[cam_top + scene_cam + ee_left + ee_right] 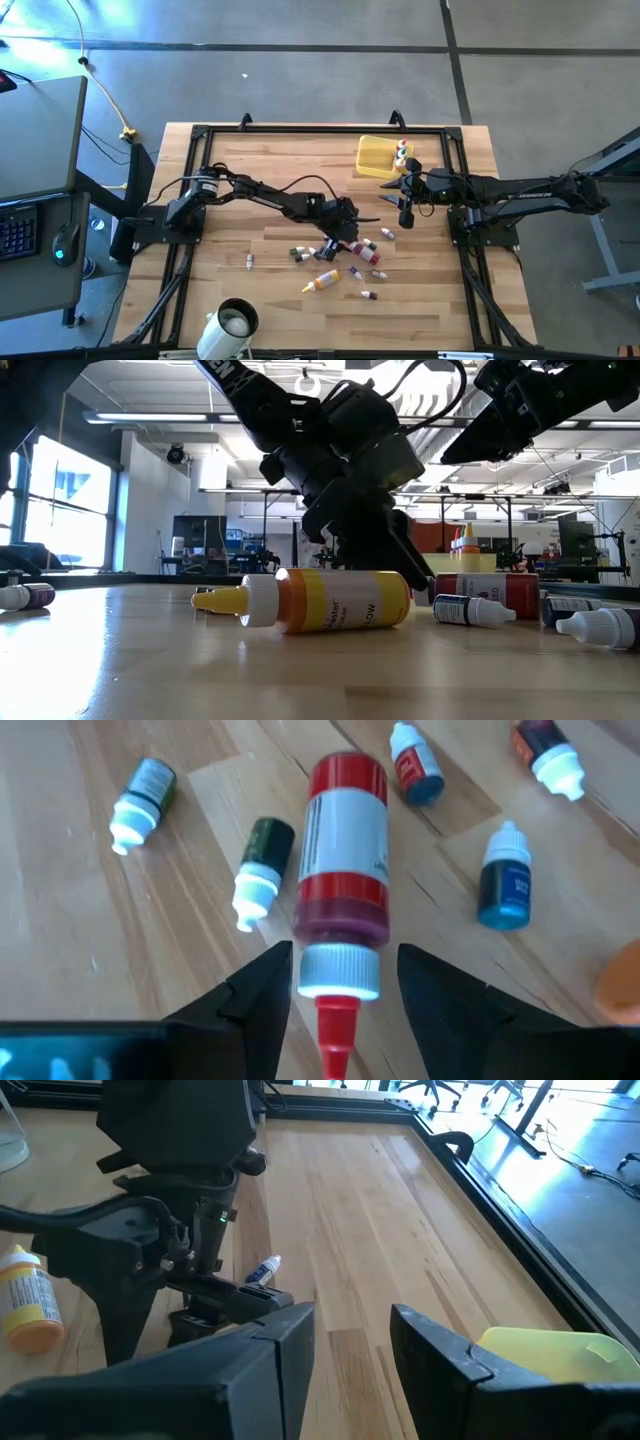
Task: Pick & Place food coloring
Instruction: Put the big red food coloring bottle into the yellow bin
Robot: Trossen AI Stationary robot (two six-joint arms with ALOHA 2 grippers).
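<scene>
Several small food coloring bottles (340, 262) lie on their sides on the wooden table. The largest, a red bottle (345, 850) with a white collar (338, 970) and red tip, lies at the table's middle (364, 251). My left gripper (345, 960) is open and low over it (345, 236). Its fingers stand on either side of the collar, and a narrow gap shows on each side. A yellow-orange bottle (330, 600) lies nearer the near edge. My right gripper (350, 1330) is open and empty, hovering beside the yellow tray (378, 160).
The yellow tray (560, 1345) sits near the far-right corner with a few bottles (402, 152) in it. A white mug (235, 322) stands at the near edge. A black frame rail (320, 130) borders the table. Bare wood lies on the far left (250, 160).
</scene>
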